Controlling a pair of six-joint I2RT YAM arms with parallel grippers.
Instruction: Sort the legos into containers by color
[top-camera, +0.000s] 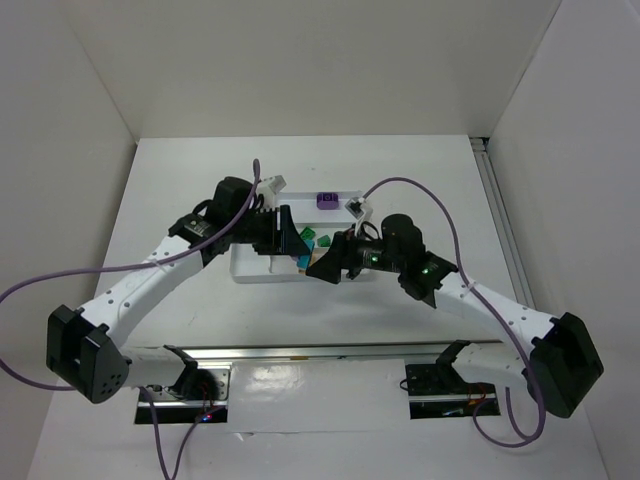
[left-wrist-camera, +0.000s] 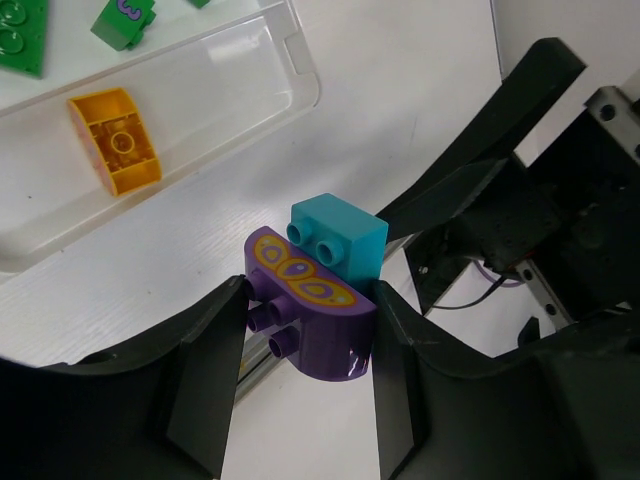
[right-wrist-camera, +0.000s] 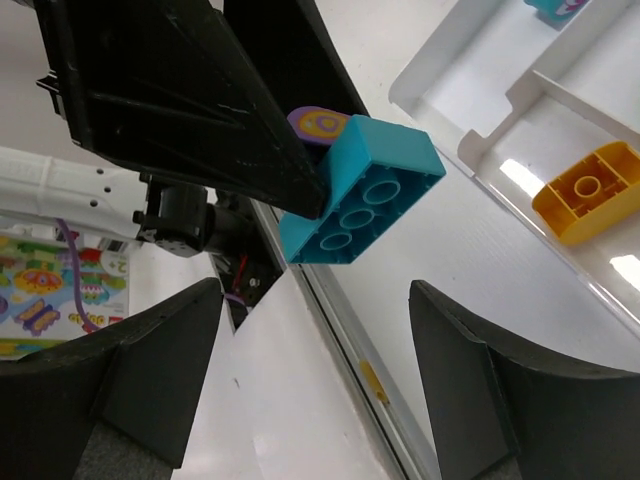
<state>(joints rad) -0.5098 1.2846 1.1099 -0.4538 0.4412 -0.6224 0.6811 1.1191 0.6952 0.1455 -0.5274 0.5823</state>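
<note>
My left gripper (left-wrist-camera: 312, 297) is shut on a purple brick (left-wrist-camera: 322, 325) with a yellow pattern; a teal brick (left-wrist-camera: 340, 235) is stuck to it. The pair is held in the air beside the white tray (left-wrist-camera: 290, 40). My right gripper (right-wrist-camera: 315, 295) is open and empty, just below that teal brick (right-wrist-camera: 365, 190). In the top view both grippers, left (top-camera: 290, 240) and right (top-camera: 325, 265), meet over the tray (top-camera: 245, 275). An orange brick (left-wrist-camera: 115, 140) and green bricks (left-wrist-camera: 125, 20) lie in the tray. Another purple brick (top-camera: 326, 199) sits at its far edge.
A metal rail (top-camera: 320, 350) runs along the table's near edge. The right arm's black body (left-wrist-camera: 560, 200) is close beside my left gripper. White walls close the table at the back and sides. Purple cables (top-camera: 420, 190) arc over both arms.
</note>
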